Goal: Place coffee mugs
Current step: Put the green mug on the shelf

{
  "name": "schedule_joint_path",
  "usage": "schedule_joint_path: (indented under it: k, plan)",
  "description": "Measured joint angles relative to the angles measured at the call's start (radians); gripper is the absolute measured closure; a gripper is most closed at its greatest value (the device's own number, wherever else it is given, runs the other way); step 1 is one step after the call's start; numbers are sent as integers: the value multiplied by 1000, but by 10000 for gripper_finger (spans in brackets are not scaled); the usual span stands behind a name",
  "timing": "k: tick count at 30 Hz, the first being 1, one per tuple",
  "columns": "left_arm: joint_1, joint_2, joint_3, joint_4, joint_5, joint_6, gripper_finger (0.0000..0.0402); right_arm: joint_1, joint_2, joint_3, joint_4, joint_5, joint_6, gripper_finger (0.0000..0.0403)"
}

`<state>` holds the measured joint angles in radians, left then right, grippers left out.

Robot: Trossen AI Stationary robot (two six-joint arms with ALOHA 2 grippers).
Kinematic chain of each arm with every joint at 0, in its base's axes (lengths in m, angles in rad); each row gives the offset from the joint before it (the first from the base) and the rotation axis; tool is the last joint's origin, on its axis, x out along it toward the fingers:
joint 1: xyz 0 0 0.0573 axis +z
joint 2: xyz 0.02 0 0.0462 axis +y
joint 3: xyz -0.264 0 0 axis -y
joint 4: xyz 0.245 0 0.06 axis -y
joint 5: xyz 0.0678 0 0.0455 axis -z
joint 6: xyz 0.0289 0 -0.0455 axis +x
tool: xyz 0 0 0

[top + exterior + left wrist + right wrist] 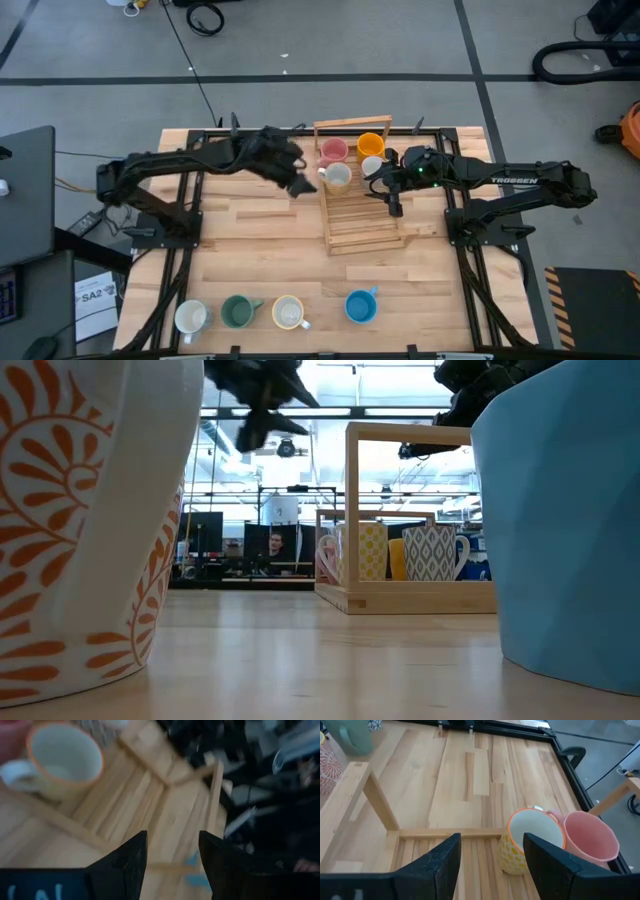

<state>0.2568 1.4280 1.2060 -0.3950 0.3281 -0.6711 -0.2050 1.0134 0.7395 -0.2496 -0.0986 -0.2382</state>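
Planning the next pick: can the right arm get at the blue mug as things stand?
Probably yes. The blue mug stands clear of other mugs on the tabletop, with only the rack's raised end frame between it and the right claw, open above the wooden rack.

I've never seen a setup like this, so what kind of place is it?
Probably a robotics lab or workshop. Two dark arms are mounted at a wooden table holding a wooden rack and coffee mugs, cables trail across the floor, and the low view shows monitors and a person behind.
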Motion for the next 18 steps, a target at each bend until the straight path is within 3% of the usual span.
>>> schedule_joint_path:
  k: [8, 18]
  plan:
    - [-201, -80, 0, -222, -105, 0, 218, 0, 0, 0, 1, 0, 0, 183]
    - [-485, -68, 0, -488, -126, -147, 218, 0, 0, 0, 10, 0, 65, 183]
